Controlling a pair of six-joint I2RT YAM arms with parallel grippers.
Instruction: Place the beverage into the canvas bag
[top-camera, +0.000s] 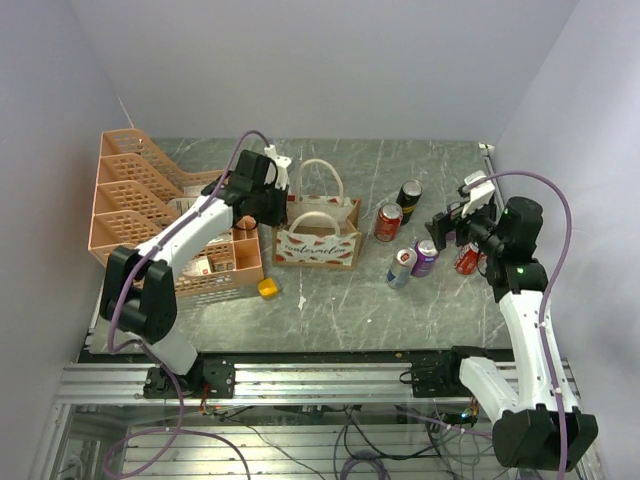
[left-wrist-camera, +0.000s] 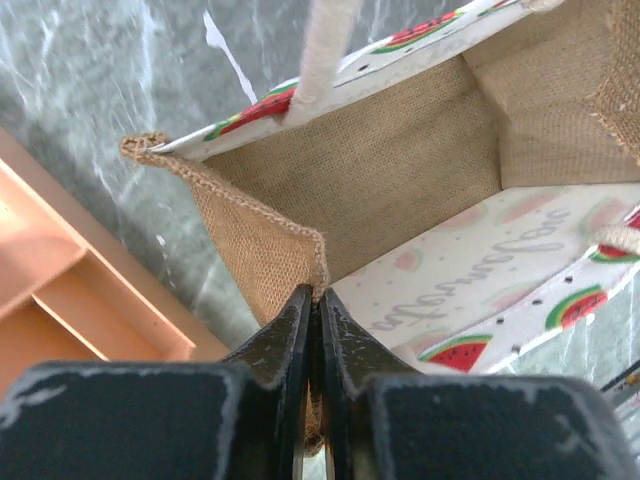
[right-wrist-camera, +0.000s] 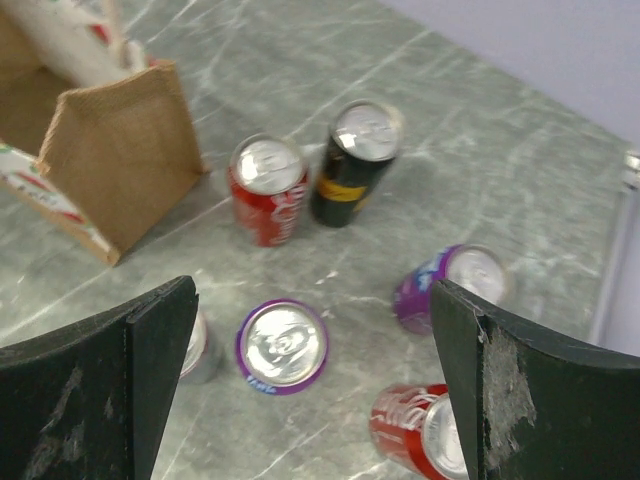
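The canvas bag stands open at mid-table, tan with watermelon prints and white loop handles. My left gripper is shut on the burlap rim of its left side wall, and the left wrist view looks down into the empty bag. Several beverage cans stand right of the bag: a red one, a black one, a silver-blue one, a purple one and another red one. My right gripper hangs open and empty above them, with a purple can top between its fingers.
An orange mesh tray rack stands left of the bag, close to my left arm. A small yellow object lies in front of the bag's left corner. White walls close the table at the back and right.
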